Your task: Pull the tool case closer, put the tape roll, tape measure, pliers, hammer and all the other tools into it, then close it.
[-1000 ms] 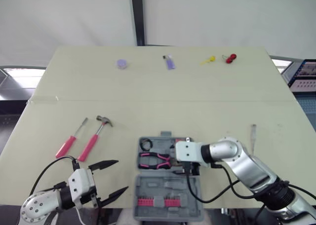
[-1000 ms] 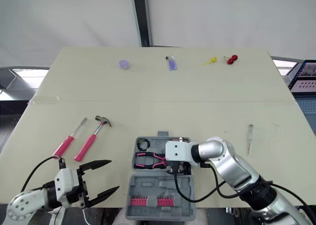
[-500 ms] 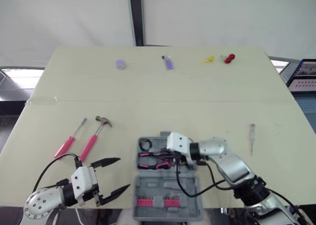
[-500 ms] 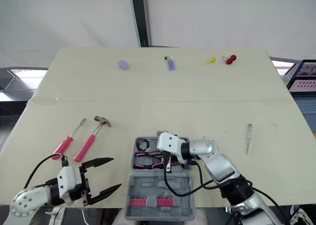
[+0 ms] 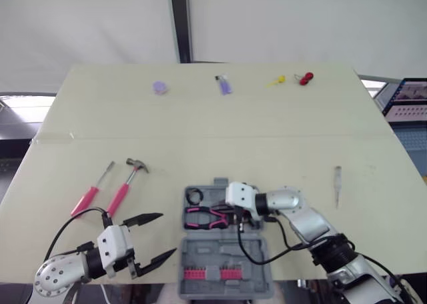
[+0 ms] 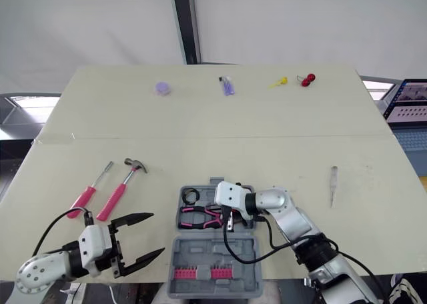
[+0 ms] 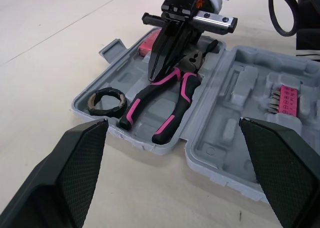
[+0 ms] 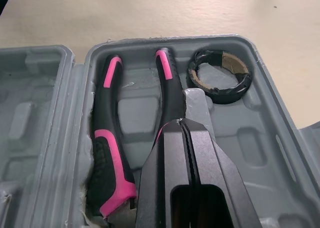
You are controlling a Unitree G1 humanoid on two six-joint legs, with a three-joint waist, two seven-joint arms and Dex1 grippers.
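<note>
Head camera: the open tool case sits at the near edge of the table, with the left gripper spread wide beside it and the hammer lying outside. Left wrist: the pliers and tape roll lie inside the case. Right wrist: the right gripper is pinched together, empty, over a pliers handle.

You had no text, number or brand that could be read. The tool case and the pliers in it bore no legible marking, and neither did the desk. The screen beyond the desk's right edge showed rows of marks too small to make out.
</note>
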